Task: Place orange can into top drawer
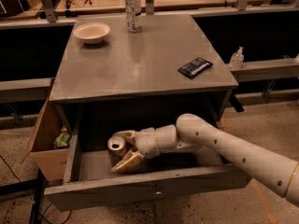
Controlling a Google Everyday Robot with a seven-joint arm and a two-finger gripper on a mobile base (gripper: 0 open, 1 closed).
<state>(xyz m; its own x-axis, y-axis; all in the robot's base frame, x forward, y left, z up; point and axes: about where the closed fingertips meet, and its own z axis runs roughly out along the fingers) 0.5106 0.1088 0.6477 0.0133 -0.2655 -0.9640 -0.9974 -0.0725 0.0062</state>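
Observation:
The top drawer [140,190] is pulled open below the grey cabinet top, its small knob on the front panel. The orange can [116,149] stands upright inside the drawer at its left half, silver top and tab facing up. My gripper [122,151] reaches into the drawer from the right on the white arm. Its two tan fingers [128,161] sit on either side of the can, one behind it and one in front, not yet closed against it. The can's base is hidden behind the front finger.
On the cabinet top [140,59] are a beige bowl [92,31] at the back left, a clear water bottle [133,8] at the back and a dark packet [195,67] at the right. A cardboard box [44,143] hangs at the cabinet's left side.

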